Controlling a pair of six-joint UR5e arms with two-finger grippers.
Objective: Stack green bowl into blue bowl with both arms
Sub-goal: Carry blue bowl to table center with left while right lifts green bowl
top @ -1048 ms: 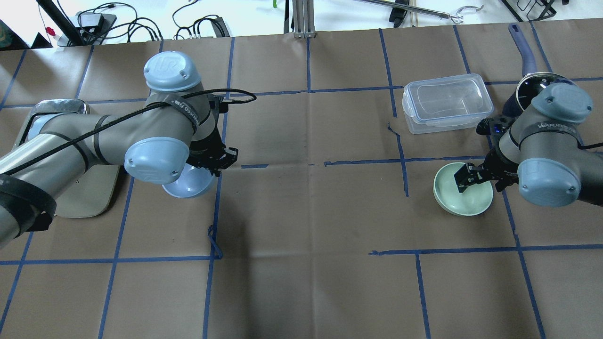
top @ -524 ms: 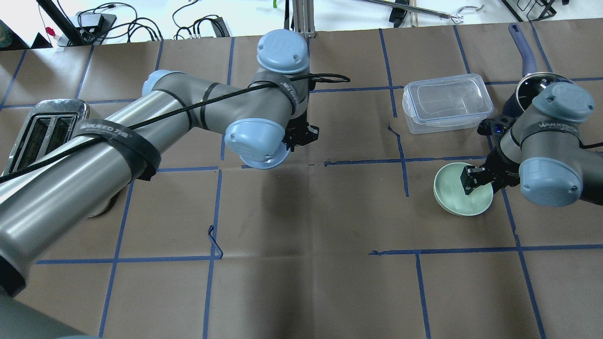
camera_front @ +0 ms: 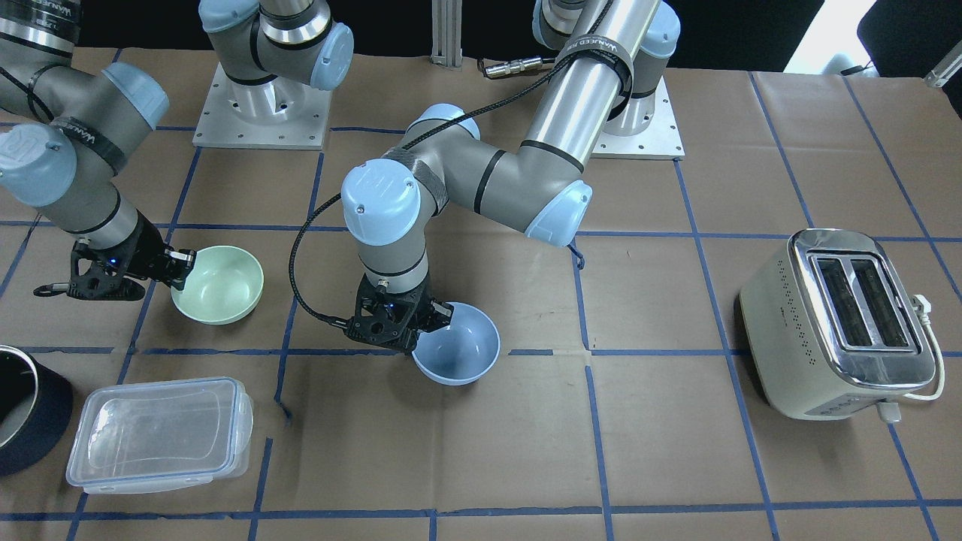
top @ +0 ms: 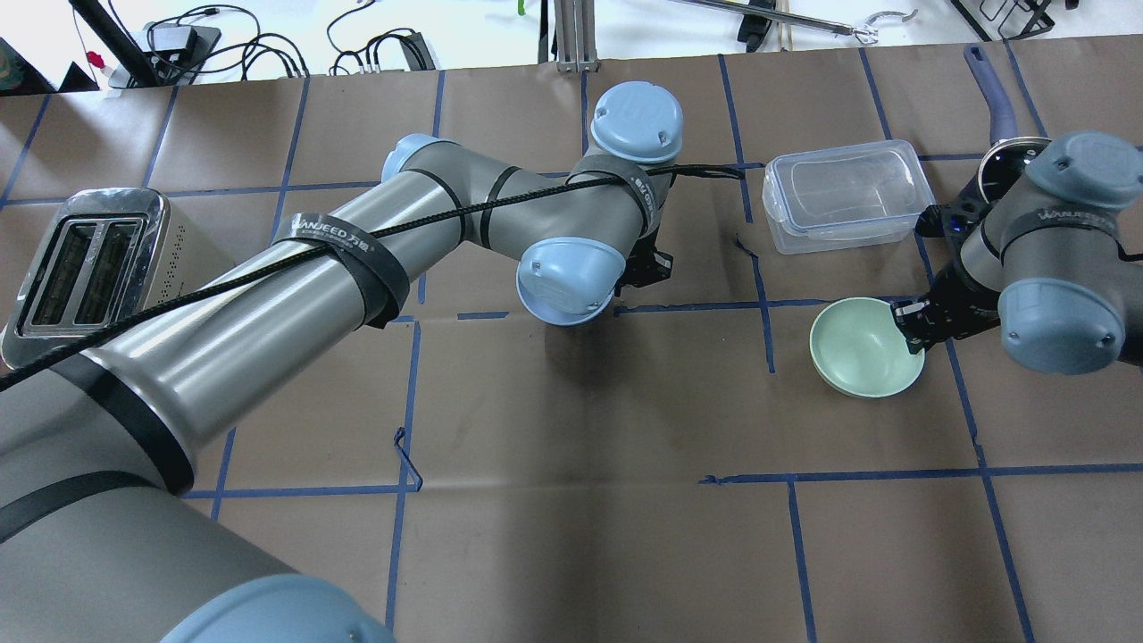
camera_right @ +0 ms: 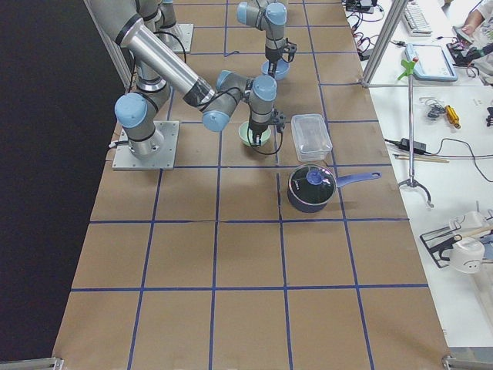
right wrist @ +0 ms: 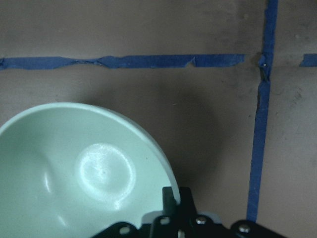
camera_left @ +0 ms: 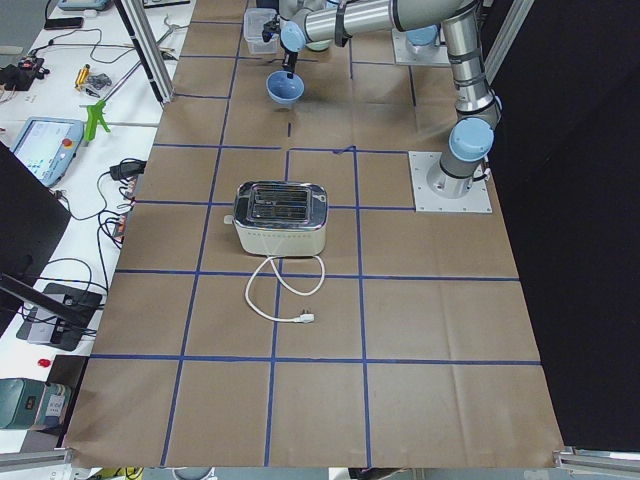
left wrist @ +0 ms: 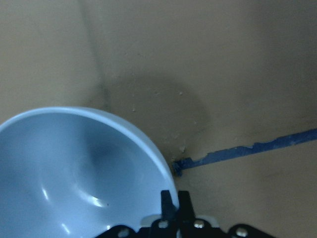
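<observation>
The blue bowl (camera_front: 458,346) hangs tilted just above the table near its middle. My left gripper (camera_front: 421,323) is shut on its rim, with the fingers (left wrist: 173,206) pinched over the edge of the bowl (left wrist: 74,173). In the overhead view the left wrist hides most of it. The green bowl (top: 862,348) is on the robot's right side. My right gripper (top: 906,321) is shut on the rim of the bowl (right wrist: 84,173), and a shadow lies beneath it. The two bowls are well apart.
A clear lidded container (top: 844,196) and a dark navy pot (top: 1018,170) stand beyond the green bowl. A cream toaster (camera_front: 838,323) stands on the robot's left. Blue tape lines cross the brown table cover (top: 580,500).
My left arm has swung the blue bowl from beside the toaster to the table's middle. My right gripper has closed on the green bowl's rim and shifted it slightly.
</observation>
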